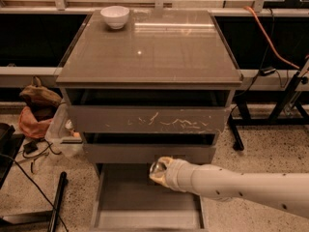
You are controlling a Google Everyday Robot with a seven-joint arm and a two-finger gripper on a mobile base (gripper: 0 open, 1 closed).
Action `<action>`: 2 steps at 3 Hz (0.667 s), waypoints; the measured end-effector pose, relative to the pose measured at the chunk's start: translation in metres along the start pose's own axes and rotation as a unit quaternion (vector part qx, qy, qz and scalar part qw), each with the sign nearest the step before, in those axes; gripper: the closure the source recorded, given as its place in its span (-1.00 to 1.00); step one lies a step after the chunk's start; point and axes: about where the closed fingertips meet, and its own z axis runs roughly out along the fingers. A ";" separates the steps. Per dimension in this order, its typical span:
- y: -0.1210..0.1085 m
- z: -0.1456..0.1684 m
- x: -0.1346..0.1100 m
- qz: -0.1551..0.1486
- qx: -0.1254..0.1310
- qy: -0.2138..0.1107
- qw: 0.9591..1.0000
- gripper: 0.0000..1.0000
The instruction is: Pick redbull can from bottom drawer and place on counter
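My gripper [158,171] comes in from the right on a long cream arm and hangs over the open bottom drawer [120,202], just in front of the middle drawer's front. Its fingers are closed around the redbull can [155,167], of which only a shiny round end shows. The floor of the bottom drawer is bare. The counter [159,47] is the glossy grey-brown top of the cabinet, well above the gripper.
A white bowl [115,16] stands at the counter's back left corner. The top drawer with a white-scratched front [149,121] is slightly open. Bags and cables [36,115] lie on the floor at left, with a black stand [270,110] at right.
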 end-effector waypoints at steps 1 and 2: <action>-0.017 -0.065 -0.083 -0.055 0.041 -0.037 0.997 1.00; -0.027 -0.095 -0.118 -0.087 0.069 -0.045 0.993 1.00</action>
